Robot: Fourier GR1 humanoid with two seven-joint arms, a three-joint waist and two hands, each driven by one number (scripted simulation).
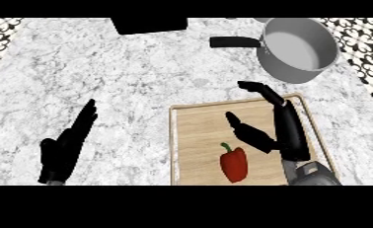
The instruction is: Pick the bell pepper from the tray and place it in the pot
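Fingers released, the right hand [285, 132] is hovering upper right of the bell pepper [234, 164]; centring over it before closing is looking wise.

The counter [146, 74] looks like polished stone, white with grey veins and smooth all over, and the tray [200, 133] on it is pale wood with a fine straight grain and a matt finish. The pot [280, 66] is grey metal with a dull sheen, lighter inside than on its wall, and its handle [233, 41] is matt black, perhaps plastic. The bell pepper [234, 165] has a smooth, slightly glossy red skin, and the left hand [65, 148] and right hand [287, 128] are matt black, the right one on a smooth grey forearm [315, 175].
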